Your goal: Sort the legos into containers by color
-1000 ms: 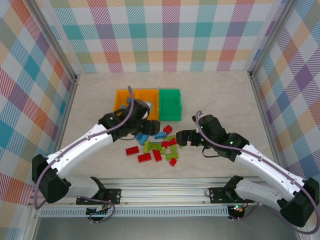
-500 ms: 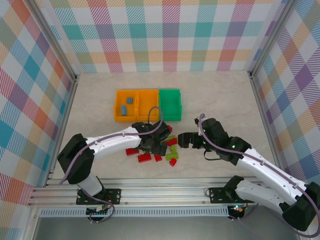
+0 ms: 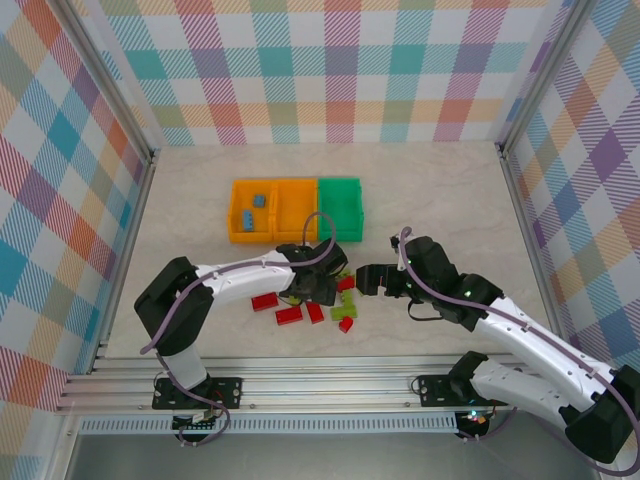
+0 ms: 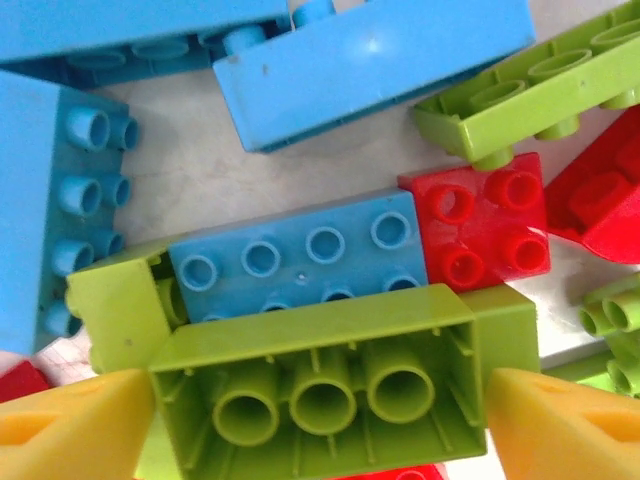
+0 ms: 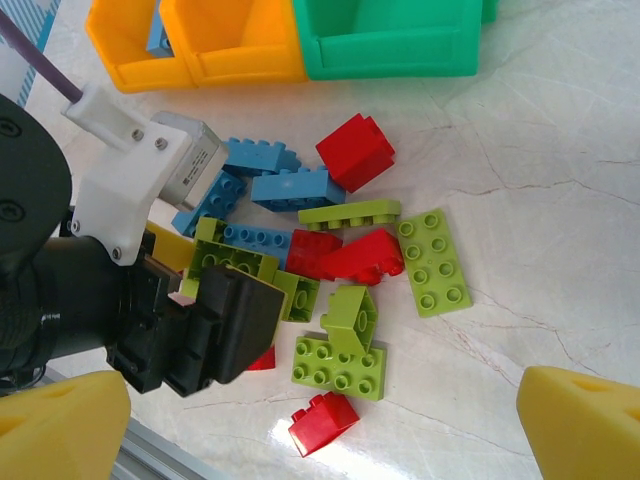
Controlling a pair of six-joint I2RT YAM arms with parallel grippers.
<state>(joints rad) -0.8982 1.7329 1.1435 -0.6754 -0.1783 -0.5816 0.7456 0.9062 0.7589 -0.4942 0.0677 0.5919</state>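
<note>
Legos lie piled on the counter before the bins. The left gripper, over the bins a second ago, now straddles an upturned green brick, fingers spread. The right gripper hovers open nearby.

Both arms: white link shells w/ black joints, purple cable running along each. Left gripper & right gripper w/ yellow fingertips. Black bases bolted to alu rail.
</note>
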